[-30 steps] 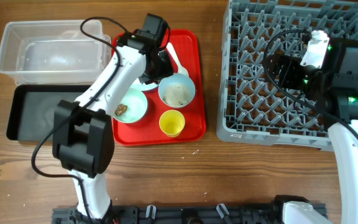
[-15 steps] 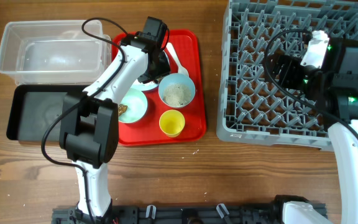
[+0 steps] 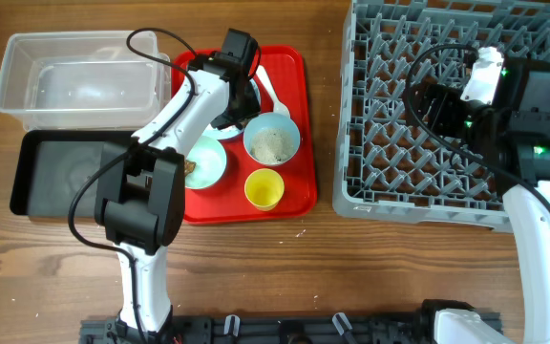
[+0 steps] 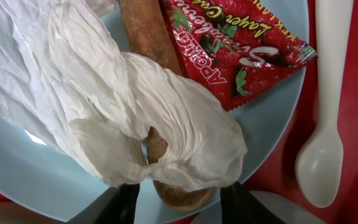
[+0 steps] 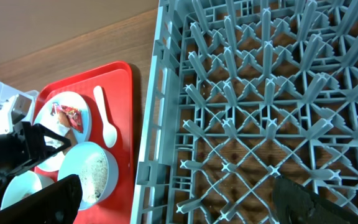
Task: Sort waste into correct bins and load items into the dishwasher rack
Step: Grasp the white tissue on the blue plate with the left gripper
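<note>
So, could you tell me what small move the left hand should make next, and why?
Probably close the left hand on the crumpled white paper and lift: its fingers flank the paper and sausage end on the plate, and no firm grip shows yet.

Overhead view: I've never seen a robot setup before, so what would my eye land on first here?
Probably the bright red tray in the middle, with a yellow cup on it, and the big grey rack filling the right side. Up close, the left gripper hangs over a plate holding crumpled white paper, a brown sausage and a red wrapper.
</note>
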`<state>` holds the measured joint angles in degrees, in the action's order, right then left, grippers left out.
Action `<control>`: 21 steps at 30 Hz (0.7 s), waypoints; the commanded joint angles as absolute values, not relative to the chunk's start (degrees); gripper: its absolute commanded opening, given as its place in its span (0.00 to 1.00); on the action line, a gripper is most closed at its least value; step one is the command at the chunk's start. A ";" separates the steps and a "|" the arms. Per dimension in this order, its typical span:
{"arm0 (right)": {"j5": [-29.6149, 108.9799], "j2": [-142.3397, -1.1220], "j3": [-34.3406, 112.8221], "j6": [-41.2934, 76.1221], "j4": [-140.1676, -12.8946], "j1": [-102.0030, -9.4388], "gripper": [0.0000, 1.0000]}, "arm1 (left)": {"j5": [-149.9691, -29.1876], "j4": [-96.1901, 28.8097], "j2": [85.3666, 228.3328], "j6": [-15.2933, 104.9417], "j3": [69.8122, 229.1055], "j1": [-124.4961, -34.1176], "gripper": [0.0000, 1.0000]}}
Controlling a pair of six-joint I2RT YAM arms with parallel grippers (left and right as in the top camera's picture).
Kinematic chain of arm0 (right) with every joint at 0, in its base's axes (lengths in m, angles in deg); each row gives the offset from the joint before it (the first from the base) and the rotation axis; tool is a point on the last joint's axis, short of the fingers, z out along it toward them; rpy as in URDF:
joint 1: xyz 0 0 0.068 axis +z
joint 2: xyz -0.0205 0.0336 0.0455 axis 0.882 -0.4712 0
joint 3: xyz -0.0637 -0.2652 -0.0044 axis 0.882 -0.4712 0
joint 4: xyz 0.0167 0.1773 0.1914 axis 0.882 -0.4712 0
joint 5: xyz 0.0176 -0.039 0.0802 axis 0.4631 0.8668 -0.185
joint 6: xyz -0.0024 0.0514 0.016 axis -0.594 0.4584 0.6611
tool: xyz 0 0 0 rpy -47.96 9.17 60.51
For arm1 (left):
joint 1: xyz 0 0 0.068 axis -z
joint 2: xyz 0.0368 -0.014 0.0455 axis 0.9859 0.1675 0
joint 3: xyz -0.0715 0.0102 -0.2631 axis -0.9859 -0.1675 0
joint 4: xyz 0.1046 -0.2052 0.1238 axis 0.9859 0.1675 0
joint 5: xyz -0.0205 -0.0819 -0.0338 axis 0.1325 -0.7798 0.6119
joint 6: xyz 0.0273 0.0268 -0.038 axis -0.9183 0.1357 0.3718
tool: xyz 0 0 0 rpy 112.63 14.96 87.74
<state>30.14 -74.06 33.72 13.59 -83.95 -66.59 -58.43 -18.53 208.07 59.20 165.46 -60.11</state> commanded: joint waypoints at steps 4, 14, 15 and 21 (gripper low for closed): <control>29.84 -74.65 34.25 14.18 -83.86 -66.62 1.00 | -58.96 -19.10 210.39 61.58 166.11 -60.13 0.44; 29.84 -74.67 34.25 14.16 -83.86 -66.62 1.00 | -59.55 -21.66 211.57 61.56 166.11 -59.95 0.39; 29.84 -74.69 34.25 14.16 -83.86 -66.62 1.00 | -59.66 -21.75 211.57 61.56 166.11 -59.93 0.32; 29.84 -74.69 34.25 14.16 -83.86 -66.62 1.00 | -61.08 -19.67 209.38 61.49 167.49 -61.22 0.11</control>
